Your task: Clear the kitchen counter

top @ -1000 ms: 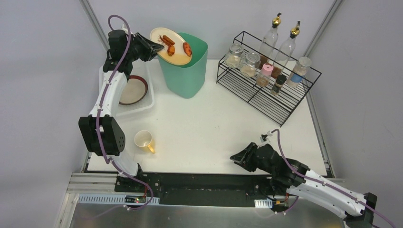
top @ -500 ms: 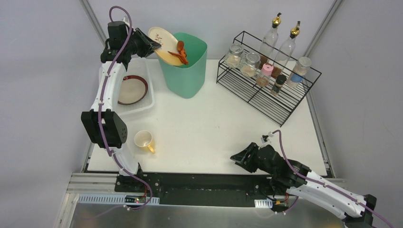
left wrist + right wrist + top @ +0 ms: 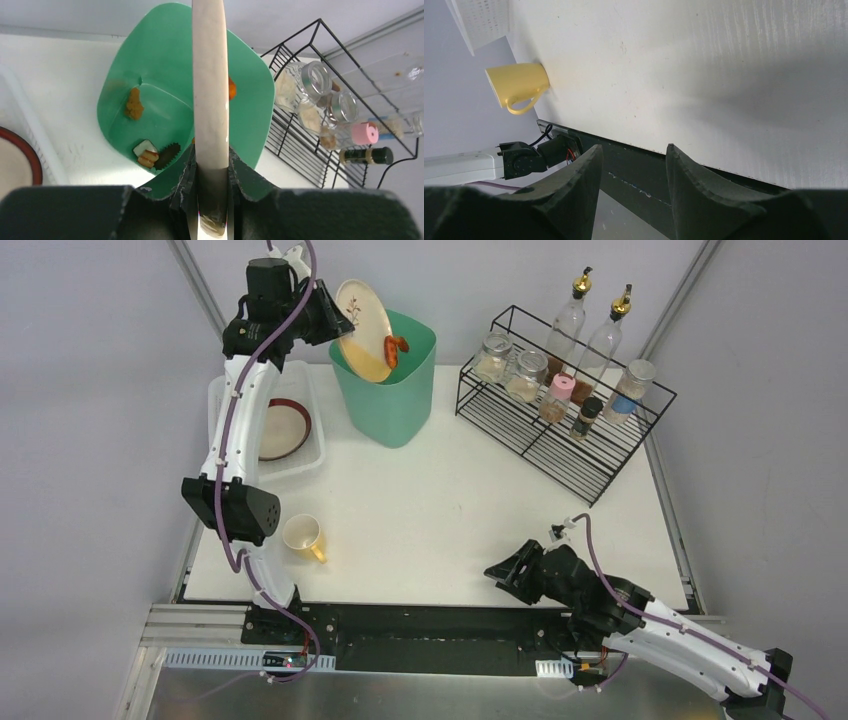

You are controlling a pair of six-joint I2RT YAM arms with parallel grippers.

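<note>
While left fingers (image 3: pixel 186 192) clamp plate (image 3: pixel 362 325) rim, plate hangs steeply tilted over green bin (image 3: pixel 390 405), food (image 3: pixel 393 348) at lower edge inside bin mouth. Risk: thin rim grip slips, or food misses onto worktop (image 3: pixel 450 490) under bin. Idle right fingers (image 3: pixel 581 185) apart, empty, well in front of bin.

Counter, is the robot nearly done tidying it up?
Partway. Done: a bowl sits in the white basket, and scraps lie in the green bin. In hand: the left gripper holds the plate tipped over the bin, sausage pieces at its lower edge. Left: the yellow mug stands on the counter, and the plate needs putting away. The right gripper is open and empty near the front edge.
</note>
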